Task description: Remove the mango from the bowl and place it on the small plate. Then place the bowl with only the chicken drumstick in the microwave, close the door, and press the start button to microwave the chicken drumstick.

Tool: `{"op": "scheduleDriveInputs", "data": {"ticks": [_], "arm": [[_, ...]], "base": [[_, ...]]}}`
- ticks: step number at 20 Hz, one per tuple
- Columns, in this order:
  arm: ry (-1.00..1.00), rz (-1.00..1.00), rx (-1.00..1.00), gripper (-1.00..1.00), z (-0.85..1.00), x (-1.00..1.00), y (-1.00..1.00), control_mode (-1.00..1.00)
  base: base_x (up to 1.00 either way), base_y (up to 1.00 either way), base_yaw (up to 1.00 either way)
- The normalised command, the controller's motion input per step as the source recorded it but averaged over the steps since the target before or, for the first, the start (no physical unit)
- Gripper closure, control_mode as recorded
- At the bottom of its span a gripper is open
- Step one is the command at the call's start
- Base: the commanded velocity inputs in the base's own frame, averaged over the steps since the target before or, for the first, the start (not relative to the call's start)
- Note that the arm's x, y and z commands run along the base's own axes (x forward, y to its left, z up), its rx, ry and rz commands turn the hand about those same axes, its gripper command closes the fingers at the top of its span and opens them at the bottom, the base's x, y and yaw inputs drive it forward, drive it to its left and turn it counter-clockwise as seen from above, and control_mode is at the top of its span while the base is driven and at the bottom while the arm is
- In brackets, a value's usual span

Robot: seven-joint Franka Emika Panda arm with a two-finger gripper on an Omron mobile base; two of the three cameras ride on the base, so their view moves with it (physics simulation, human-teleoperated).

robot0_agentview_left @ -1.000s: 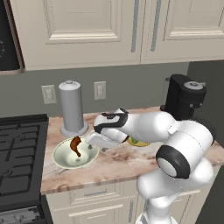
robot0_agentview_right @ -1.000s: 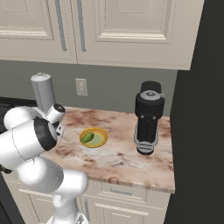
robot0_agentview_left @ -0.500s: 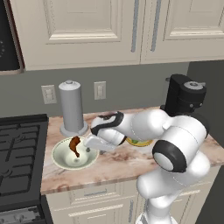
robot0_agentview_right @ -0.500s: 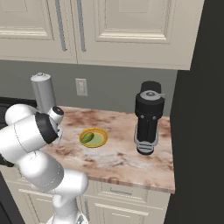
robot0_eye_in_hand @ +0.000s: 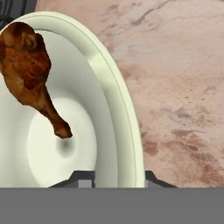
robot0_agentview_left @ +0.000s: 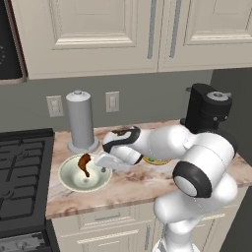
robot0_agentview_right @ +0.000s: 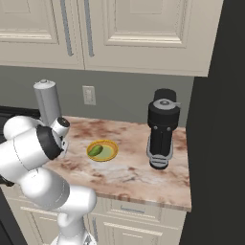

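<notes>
The gripper (robot0_agentview_left: pixel 105 165) is low at the right edge of the bowl (robot0_agentview_left: pixel 74 183). In the hand view one finger tip (robot0_eye_in_hand: pixel 83 178) is inside the bowl wall and the other is outside, so the rim (robot0_eye_in_hand: pixel 124 127) stands between them. The jaws are now narrow around this rim; a second ago they stood wide. The arm is in almost the same place as before.

The right base view shows the mango (robot0_agentview_right: pixel 95 150) lying on the small plate (robot0_agentview_right: pixel 102 150), its long axis across the plate. In the left base view the arm covers most of this plate.

The chicken drumstick (robot0_eye_in_hand: pixel 30 74) is alone in the bowl. In the hand view its thick end points up-left and the thin bone end points down toward the bowl's middle.

The bowl rests on the counter (robot0_agentview_left: pixel 128 182), beside the stove (robot0_agentview_left: pixel 22 177).
</notes>
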Motion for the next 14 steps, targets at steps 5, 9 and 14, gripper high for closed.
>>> {"op": "scheduleDriveInputs", "data": {"ticks": [5,9,14], "arm": [[0.00,0.00,0.00,1.00,0.04,-0.06,0.02,-1.00],[-0.15,-0.03,0.03,1.00,0.52,-0.35,-0.02,-1.00],[-0.11,-0.02,0.08,1.00,0.50,-0.45,-0.19,-1.00]], "base": [[0.00,0.00,0.00],[0.00,0.00,0.00],[0.00,0.00,0.00]]}}
